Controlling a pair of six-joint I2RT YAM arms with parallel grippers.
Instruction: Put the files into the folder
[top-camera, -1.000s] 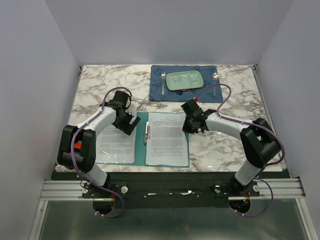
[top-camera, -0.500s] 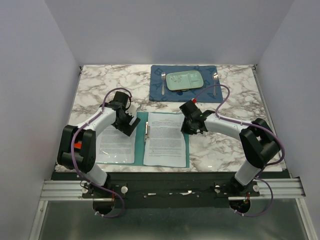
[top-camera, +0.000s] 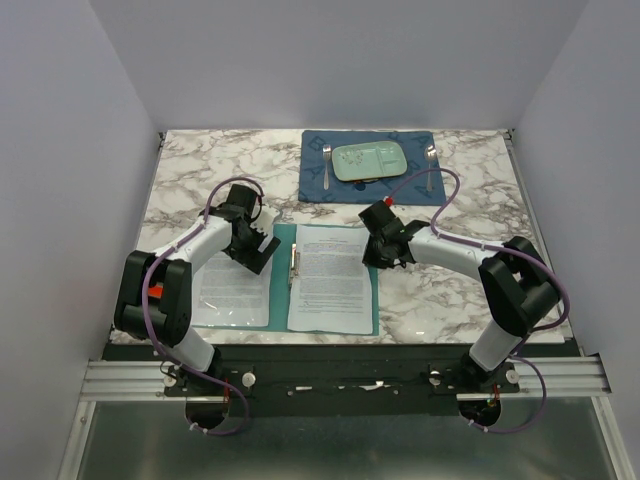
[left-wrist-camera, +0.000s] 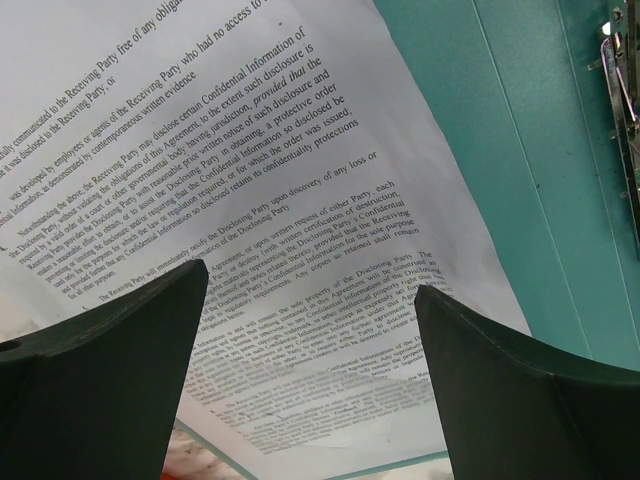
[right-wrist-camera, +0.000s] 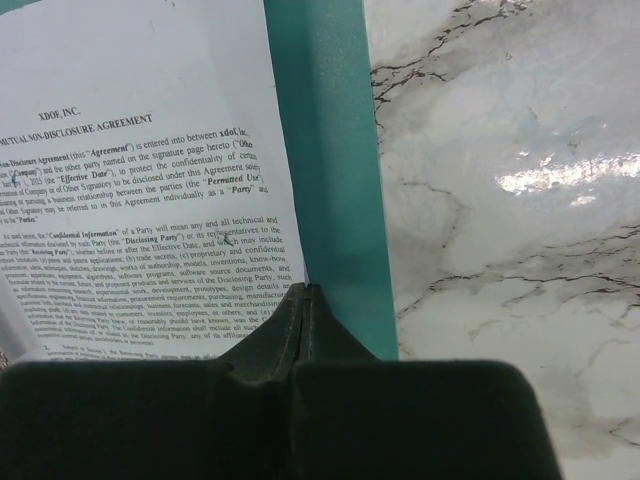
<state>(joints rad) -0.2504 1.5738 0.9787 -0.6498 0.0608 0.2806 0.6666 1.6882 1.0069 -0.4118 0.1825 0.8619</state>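
Lying on folder (top-camera: 279, 300), both files (top-camera: 333, 285); R fingers (right-wrist-camera: 305, 303) closed at edge.

Both my arms look alike: the left arm (top-camera: 195, 250) and the right arm (top-camera: 455, 255) have smooth white shells on the long links and bulky black housings at the joints. A thin purple cable (top-camera: 440, 170) loops off each one. I spot an orange patch (top-camera: 153, 291) on the left arm's big housing and a red tip (top-camera: 388, 200) by the right wrist. The jaws are matte black wedges with narrow tips.
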